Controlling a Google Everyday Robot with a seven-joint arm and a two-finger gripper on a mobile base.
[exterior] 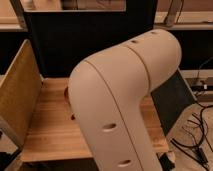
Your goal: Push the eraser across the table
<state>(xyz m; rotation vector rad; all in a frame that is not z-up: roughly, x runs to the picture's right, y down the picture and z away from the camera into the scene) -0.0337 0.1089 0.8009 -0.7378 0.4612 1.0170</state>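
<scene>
One table (50, 131) of pale wood planks, seen from above. One robot arm (120, 100), its cream elbow casing covering the tabletop's middle and right part. One upright board (17, 100) stands along the table's left edge. One dark panel (172, 100) leans at the right edge. Several cables (197, 137) lie on the floor beyond it. The gripper is hidden behind the arm casing; whether it is spread or closed cannot be told. The eraser cannot be made out.
</scene>
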